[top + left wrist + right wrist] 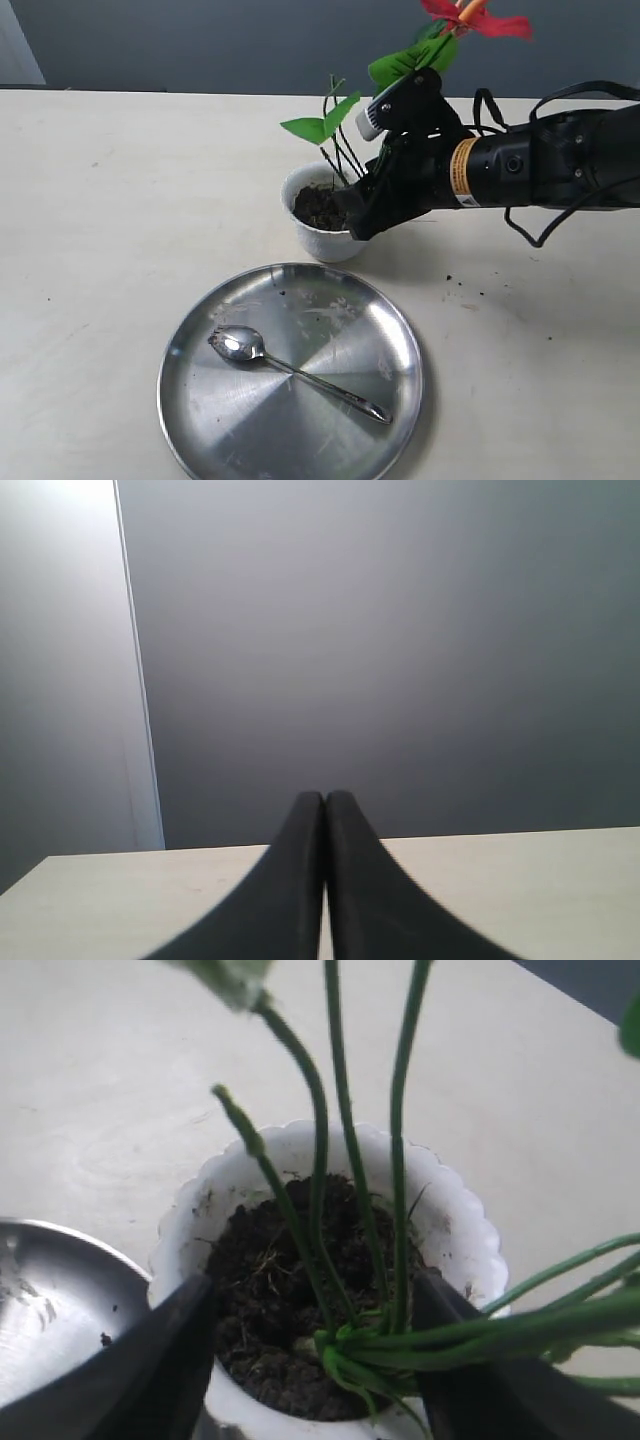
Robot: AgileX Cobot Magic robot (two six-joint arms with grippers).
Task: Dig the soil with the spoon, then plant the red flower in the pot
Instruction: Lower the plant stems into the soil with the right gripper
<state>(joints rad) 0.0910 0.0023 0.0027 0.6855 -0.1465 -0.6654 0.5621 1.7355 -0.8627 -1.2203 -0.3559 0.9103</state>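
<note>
The white scalloped pot [325, 242] [462, 1210] stands behind the steel plate, with dark soil [317, 208] [250, 1270] inside. The red flower [480, 18] rises from it, and its green stems [345, 1160] have their base resting on the soil. My right gripper [356, 207] [315, 1305] is open over the pot's mouth, one finger on each side of the stem base, which leans against one finger. The spoon [295, 372] lies on the plate, bowl to the left. My left gripper [324, 798] is shut on nothing, facing a grey wall, and does not show in the exterior view.
The round steel plate [200, 420] [40, 1290] sits at the front of the table, smeared with a little soil. Soil crumbs [465, 292] lie scattered on the table right of the pot. My right arm [540, 165] reaches in from the right.
</note>
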